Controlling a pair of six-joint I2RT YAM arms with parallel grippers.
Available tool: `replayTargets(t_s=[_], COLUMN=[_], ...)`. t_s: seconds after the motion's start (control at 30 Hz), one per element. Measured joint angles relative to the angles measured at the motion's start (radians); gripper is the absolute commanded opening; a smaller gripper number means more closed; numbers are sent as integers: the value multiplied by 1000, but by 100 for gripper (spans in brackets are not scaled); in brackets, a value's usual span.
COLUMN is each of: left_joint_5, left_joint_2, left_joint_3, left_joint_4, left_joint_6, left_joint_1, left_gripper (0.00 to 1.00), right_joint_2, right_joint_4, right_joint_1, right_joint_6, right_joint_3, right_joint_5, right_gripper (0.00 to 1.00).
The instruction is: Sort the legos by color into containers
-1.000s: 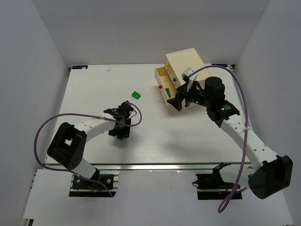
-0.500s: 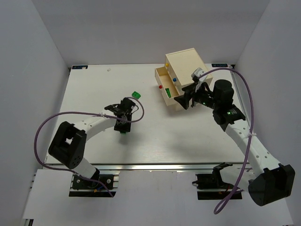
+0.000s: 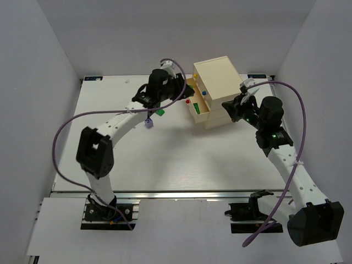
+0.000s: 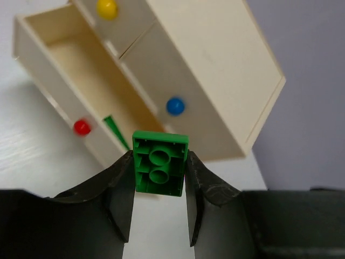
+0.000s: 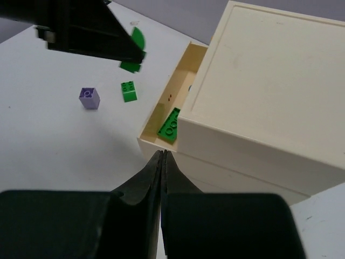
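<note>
L gripper point(image 4: 159, 161) clenched on a green lego point(image 4: 160, 172), hollow underside facing its cam, held off the bench point(image 3: 181, 159) just by the open drawer point(image 4: 64, 54). That drawer is the middle tier of the chest point(image 3: 215, 82), w/ a red knob point(image 4: 82, 127), pulled out toward the bench's left edge. A flat green piece point(image 5: 169, 127) lies inside it. Other fronts shut: yellow knob point(image 4: 107, 8), blue knob point(image 4: 175, 106). Chest sits nr the far-right corner.

R gripper point(image 5: 163, 157) pinched closed, nothing btwn the fingers, close to the chest's near-right side; contact can't tell.

Loose on the bench, left of the chest: second green lego point(image 3: 160, 112) and purple lego point(image 3: 147, 124), near each other but apart.
</note>
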Motion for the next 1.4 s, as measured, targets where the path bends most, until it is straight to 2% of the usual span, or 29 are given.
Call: replayTargets(t_s=[0.1,0.2,0.23,0.3,0.33,0.37,0.57,0.67,0.83,0.93,0.97,1.0,1.03,1.07,1.13,1.23,1.27,1.3,1.37,1.4], left_joint_5=[40,48,48,40,36,36,37,45,18,-69,-114,-155,-194,-235,-302,-399,-431,-464,-496,-505], left_joint_2=[157,285,317,362,371,373,372,372,356,307,290,271,250,226,187,168,179,199,295,349], left_joint_3=[134,232,258,294,299,301,342,350,339,314,311,307,298,285,261,251,259,287,416,484], left_joint_4=[50,53,39,15,3,-3,-21,-20,-37,-98,-123,-152,-176,-200,-245,-323,-369,-445,-552,-594], left_joint_6=[-53,-98,-111,-122,-128,-133,-142,-145,-121,-66,-47,-33,-23,-17,-21,-75,-105,-144,-201,-229], left_joint_1=[0,0,-2,-2,-2,-1,-2,-1,3,6,7,11,16,24,41,73,86,94,119,129], left_gripper=[0,10,26,40,54,59,67,59,4,0,2,10,23,30,37,55,55,58,73,74], right_joint_2=[-11,-18,-19,-22,-23,-24,-24,-24,-24,-24,-24,-24,-24,-23,-23,-21,-21,-21,-19,-18], right_joint_4=[11,16,17,17,17,17,17,18,18,20,21,21,23,25,31,40,40,42,41,41], right_joint_1=[-26,-45,-51,-62,-65,-69,-79,-84,-96,-103,-105,-105,-106,-107,-108,-108,-109,-109,-110,-112], right_joint_6=[10,19,22,29,31,32,39,40,44,47,47,49,50,50,51,53,53,54,59,61], right_joint_3=[-9,-16,-19,-20,-20,-20,-20,-20,-21,-21,-21,-21,-21,-21,-21,-26,-27,-32,-37,-38], right_joint_5=[0,-6,-8,-15,-17,-20,-41,-48,-64,-74,-76,-80,-85,-90,-95,-101,-102,-104,-105,-108], right_gripper=[0,0,0,0,0,0,0,0,0,0,0,0,0,0,0,0,0,0,0,0])
